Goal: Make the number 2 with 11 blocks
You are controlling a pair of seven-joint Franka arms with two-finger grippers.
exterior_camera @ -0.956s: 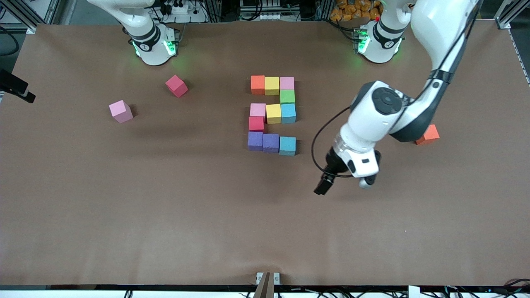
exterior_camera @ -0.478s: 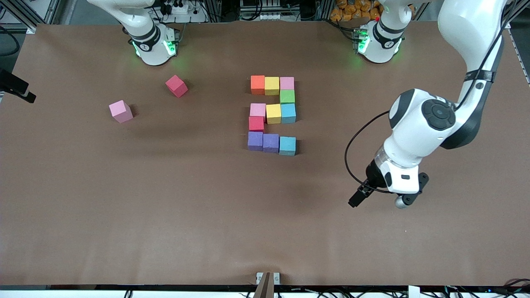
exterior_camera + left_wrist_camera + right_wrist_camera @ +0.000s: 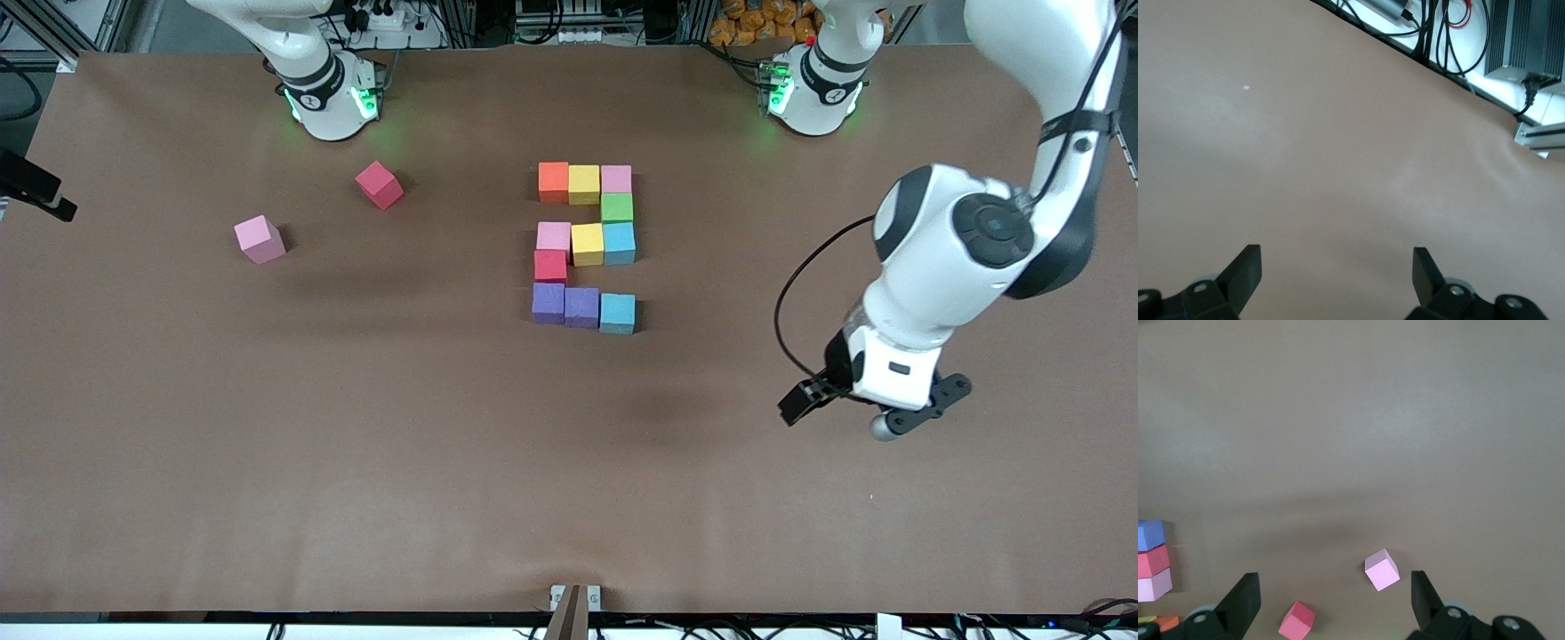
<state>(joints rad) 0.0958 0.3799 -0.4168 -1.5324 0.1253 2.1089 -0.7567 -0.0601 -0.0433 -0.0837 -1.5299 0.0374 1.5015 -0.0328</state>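
1. The left gripper (image 3: 1336,263) hung over bare table toward the left arm's end, its fingers (image 3: 1245,267) spread wide with nothing between them.
2. In the front view the left gripper (image 3: 876,413) showed only from above, below its white wrist.
3. The right gripper (image 3: 1335,590) was likewise wide open and empty, held high over the table; its arm waited, out of the front view except for the base and the gripper's fingers.
4. The brown table (image 3: 356,444) lay bare under the left gripper.
5. The number 2 (image 3: 584,248) sat near the middle of the table, well apart from the left gripper.
6. Its blocks ran orange, yellow, pink in the row farthest from the front camera, then green, then pink, yellow, light blue, then red, then purple, purple, light blue nearest the camera.
7. A loose red block (image 3: 380,184) and a loose pink block (image 3: 260,239) lay toward the right arm's end, apart from each other and from the digit.
8. The right wrist view showed both: red block (image 3: 1297,620), pink block (image 3: 1381,569).
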